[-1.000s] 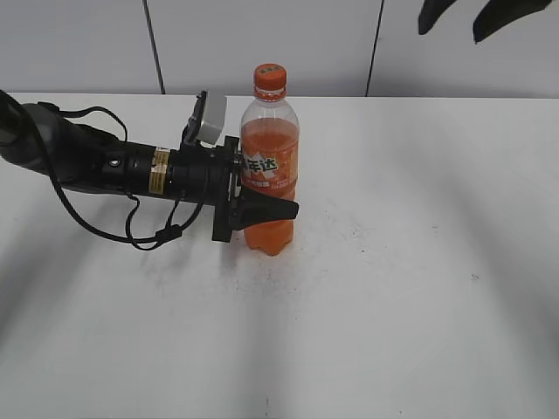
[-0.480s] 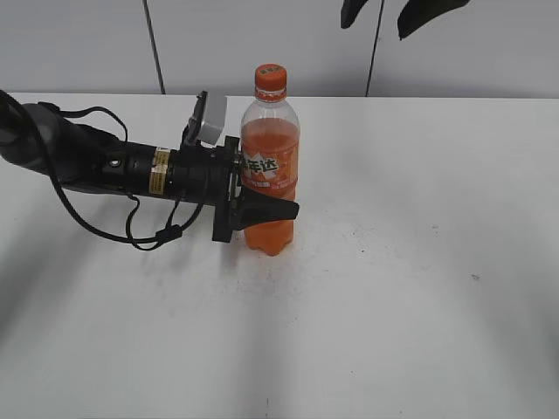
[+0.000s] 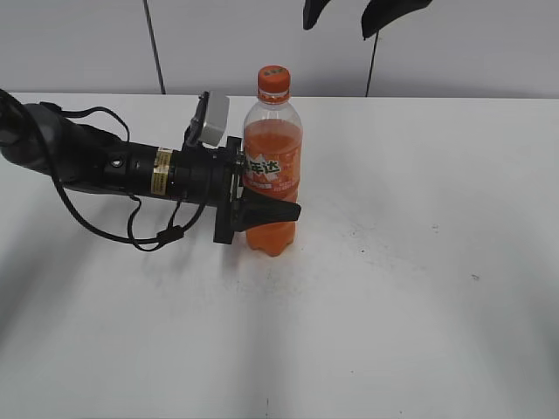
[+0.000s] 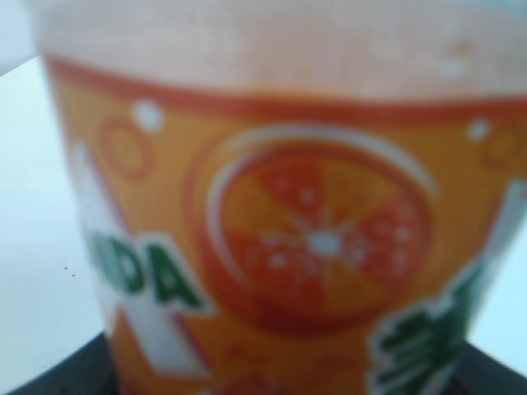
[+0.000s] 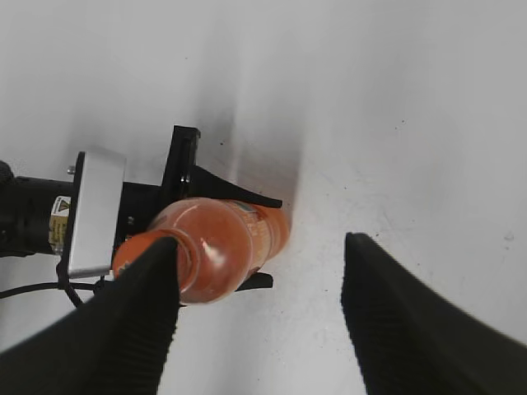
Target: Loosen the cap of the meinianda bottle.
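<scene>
The meinianda bottle (image 3: pixel 271 175) stands upright on the white table, full of orange drink, and its orange cap (image 3: pixel 273 81) is on. My left gripper (image 3: pixel 264 209) reaches in from the left and is shut on the bottle's lower label. In the left wrist view the label (image 4: pixel 313 239) fills the frame, blurred. My right gripper (image 3: pixel 345 16) is open and empty, high above and just right of the cap. In the right wrist view its gripper (image 5: pixel 262 247) looks down on the bottle (image 5: pixel 226 247); the left finger (image 5: pixel 140 321) covers part of the cap (image 5: pixel 132 253).
The left arm and its cable (image 3: pixel 105 166) lie low across the left of the table (image 3: pixel 419 262). A grey panelled wall (image 3: pixel 262 35) rises behind the table's far edge.
My right gripper has moved left along the top of the exterior view, from the far right to just right of above the cap. The left gripper keeps its hold.
</scene>
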